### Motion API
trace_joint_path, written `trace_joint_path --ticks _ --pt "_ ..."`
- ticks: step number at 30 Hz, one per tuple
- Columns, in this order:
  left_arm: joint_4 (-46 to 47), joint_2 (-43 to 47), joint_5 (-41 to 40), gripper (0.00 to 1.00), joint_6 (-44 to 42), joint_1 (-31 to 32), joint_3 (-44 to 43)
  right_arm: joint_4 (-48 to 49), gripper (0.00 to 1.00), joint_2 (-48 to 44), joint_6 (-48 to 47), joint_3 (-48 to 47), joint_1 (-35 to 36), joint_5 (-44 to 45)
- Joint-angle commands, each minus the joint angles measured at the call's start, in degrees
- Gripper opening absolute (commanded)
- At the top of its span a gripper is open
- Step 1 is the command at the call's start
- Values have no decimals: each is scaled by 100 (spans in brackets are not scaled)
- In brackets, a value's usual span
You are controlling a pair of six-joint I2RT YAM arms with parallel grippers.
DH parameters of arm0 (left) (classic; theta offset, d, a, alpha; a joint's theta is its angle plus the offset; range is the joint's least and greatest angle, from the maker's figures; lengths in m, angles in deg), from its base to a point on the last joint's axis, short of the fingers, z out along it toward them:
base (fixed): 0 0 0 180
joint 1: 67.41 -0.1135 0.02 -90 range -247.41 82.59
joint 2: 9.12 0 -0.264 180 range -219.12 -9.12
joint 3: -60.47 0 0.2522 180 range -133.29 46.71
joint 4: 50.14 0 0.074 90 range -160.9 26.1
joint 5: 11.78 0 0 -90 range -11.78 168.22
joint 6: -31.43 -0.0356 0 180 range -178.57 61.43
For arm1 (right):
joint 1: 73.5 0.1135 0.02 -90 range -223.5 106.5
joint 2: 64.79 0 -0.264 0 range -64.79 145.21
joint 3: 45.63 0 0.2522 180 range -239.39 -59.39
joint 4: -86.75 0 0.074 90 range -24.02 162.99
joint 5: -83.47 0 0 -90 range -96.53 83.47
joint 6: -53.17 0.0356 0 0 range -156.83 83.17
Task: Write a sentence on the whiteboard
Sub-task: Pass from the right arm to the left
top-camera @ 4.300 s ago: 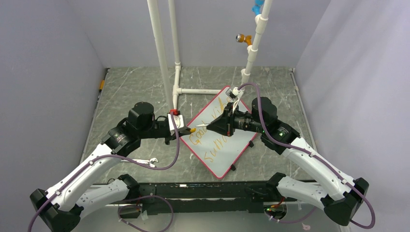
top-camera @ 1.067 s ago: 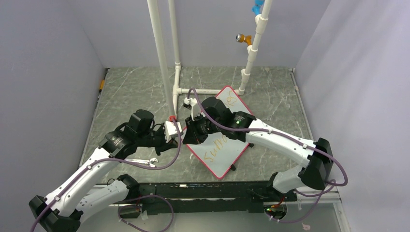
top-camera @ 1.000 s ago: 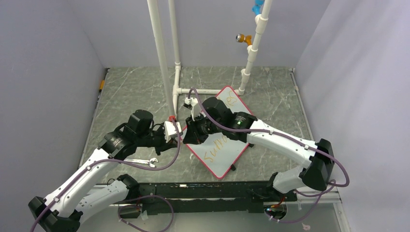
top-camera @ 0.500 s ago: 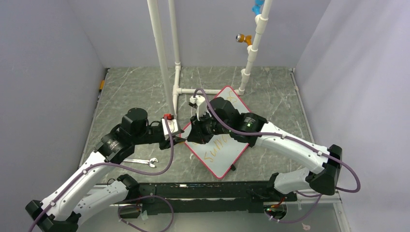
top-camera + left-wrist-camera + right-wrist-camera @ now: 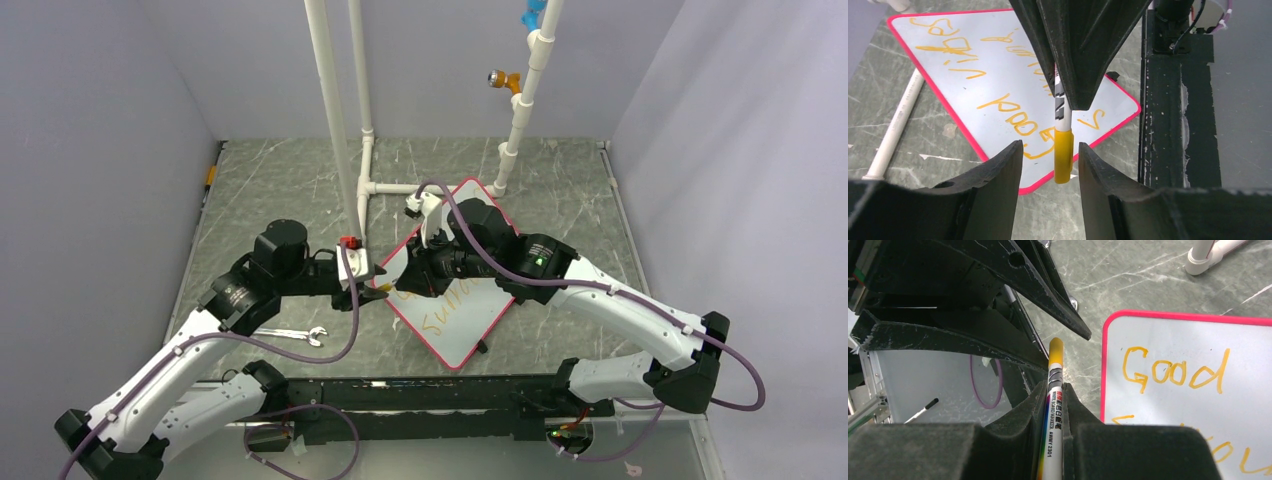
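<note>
The right claw [image 5: 1057, 390] is clamped on the marker [image 5: 1053, 371]; the left claw [image 5: 1048, 150] stands apart, flanking its yellow cap [image 5: 1063, 156]. Below both claws, on the tabletop [image 5: 868, 100], lies the whiteboard [image 5: 998, 70] bearing the sentence [image 5: 1009, 107]: probably light, stiff, slippery-faced, best held by its rim.

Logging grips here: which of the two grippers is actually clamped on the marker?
The right gripper, shut on the marker by its white barrel; the left gripper has its jaws open on either side of the yellow cap.
</note>
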Motion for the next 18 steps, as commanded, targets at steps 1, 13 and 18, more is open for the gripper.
trace_joint_path --ticks 1,13,18 --pt "151 -142 497 46 -25 4 -279 156 0 -111 -80 -176 -2 -107" --pt "299 -291 358 0 300 1 -321 375 0 16 -1 -119 0 -244" --pt "265 -183 -116 0 490 5 -263 243 44 -120 6 -181 1 59"
